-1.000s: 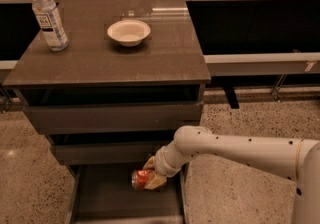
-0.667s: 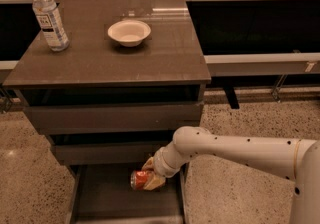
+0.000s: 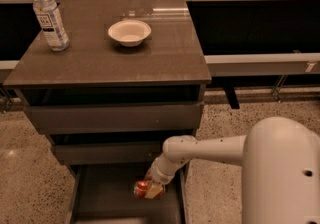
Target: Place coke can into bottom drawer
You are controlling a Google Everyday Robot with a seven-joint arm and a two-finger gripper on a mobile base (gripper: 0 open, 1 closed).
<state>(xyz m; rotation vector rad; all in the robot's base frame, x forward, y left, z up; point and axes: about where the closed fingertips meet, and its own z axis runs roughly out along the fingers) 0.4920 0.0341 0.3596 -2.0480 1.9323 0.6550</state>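
Since the earlier frame the arm (image 3: 210, 149) has sunk a little, and the gripper (image 3: 153, 188) and the coke can (image 3: 141, 188) now sit lower, nearer the floor of the bottom drawer (image 3: 100, 200), at the lower centre of the frame. The largest hazard we see is the cabinet itself. The middle drawer front (image 3: 107, 153) hangs just above the wrist, so we judge that a straight upward retreat could knock against it. The way out looks safer toward the lower right of the frame. Next is the drawer's right rail (image 3: 180, 195), just beside the wrist, and any drift to the right could scrape it. To the left the drawer floor lies bare, which leaves room to shift that way. The fingers look closed on the coke can, which is held tilted over the right half of the drawer and seems not yet to rest on its floor. If let go from here it may bounce or roll, perhaps toward the open front. The water bottle (image 3: 50, 18) and bowl (image 3: 129, 32) stand on the tabletop (image 3: 165, 65) in the upper left, well apart from all this.
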